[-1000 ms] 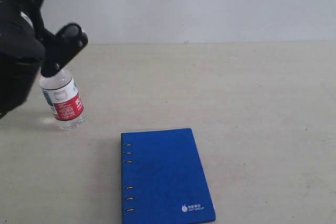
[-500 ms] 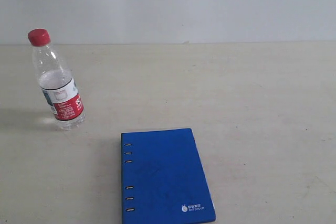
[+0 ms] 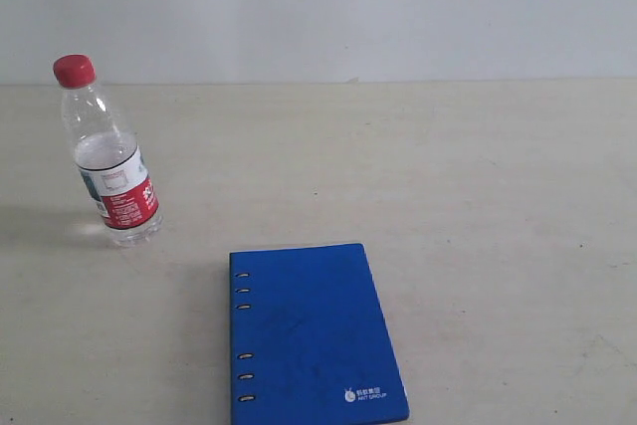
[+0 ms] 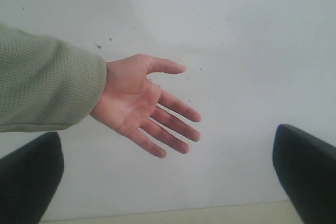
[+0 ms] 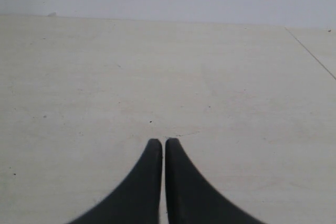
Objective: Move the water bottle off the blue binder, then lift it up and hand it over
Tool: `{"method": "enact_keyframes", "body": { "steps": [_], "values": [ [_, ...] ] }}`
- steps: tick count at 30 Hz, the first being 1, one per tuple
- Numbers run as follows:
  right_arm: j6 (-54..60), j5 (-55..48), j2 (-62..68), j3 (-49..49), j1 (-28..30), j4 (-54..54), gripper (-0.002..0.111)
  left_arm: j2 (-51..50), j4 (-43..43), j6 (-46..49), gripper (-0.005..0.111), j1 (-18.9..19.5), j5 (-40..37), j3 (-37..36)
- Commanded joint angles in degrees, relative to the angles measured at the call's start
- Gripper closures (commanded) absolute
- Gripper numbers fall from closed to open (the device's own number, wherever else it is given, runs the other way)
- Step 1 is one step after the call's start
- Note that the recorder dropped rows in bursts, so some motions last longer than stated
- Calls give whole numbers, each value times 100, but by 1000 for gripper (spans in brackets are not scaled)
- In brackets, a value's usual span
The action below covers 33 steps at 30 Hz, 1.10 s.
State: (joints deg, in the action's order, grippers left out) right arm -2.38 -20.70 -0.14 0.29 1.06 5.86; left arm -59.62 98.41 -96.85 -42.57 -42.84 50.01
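The water bottle [image 3: 107, 154] stands upright on the table [image 3: 448, 186] at the far left, red cap on top, off the blue binder [image 3: 311, 335]. The binder lies closed near the front edge, slots along its left side. Neither arm shows in the exterior view. In the left wrist view my left gripper [image 4: 168, 174] is open, its dark fingers [image 4: 29, 177] far apart with nothing between them, and it faces a white wall and an open human hand [image 4: 147, 103]. My right gripper [image 5: 161, 145] hovers over bare table, its fingers together and empty.
A person's arm in a green knit sleeve [image 4: 47, 85] reaches in, thumb side up, in front of the left gripper. A white wall [image 3: 348, 7] runs behind the table. A seam [image 5: 310, 51] crosses the tabletop in the right wrist view.
My left arm pulled away from the bottle and out of the exterior view. The bottle stays upright where it was. The hand at the top edge has left that view.
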Motion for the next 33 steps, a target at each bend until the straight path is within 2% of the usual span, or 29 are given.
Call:
{"method": "enact_keyframes", "body": {
  "steps": [1, 5, 12, 14, 19, 25, 28, 30, 33],
  "values": [
    [-14, 28, 14, -29, -14, 31, 108, 23, 154, 35, 0, -30, -1, 0],
    [-14, 28, 14, -29, -14, 31, 108, 22, 154, -125, 0, -30, 305, 24],
    [-14, 28, 14, -29, -14, 31, 108, -117, 154, -522, 0, -30, 1655, 27],
    [-14, 28, 14, -29, -14, 31, 108, -211, -274, -278, 0, -30, 2281, 27],
    [-14, 28, 14, -29, -14, 31, 108, -354, -2362, 828, 0, -30, 3862, -309],
    [-14, 28, 14, -29, -14, 31, 108, -286, -2404, 966, 1, -30, 5022, -1056],
    [-14, 28, 14, -29, -14, 31, 108, -310, -2368, 976, 3, -30, 5103, -1545],
    [-14, 28, 14, -29, -14, 31, 108, -362, -2368, 995, 10, -30, 4865, -1851],
    [-14, 28, 14, -29, -14, 31, 108, -429, -2192, 995, 25, -30, 4966, -2256]
  ]
}}
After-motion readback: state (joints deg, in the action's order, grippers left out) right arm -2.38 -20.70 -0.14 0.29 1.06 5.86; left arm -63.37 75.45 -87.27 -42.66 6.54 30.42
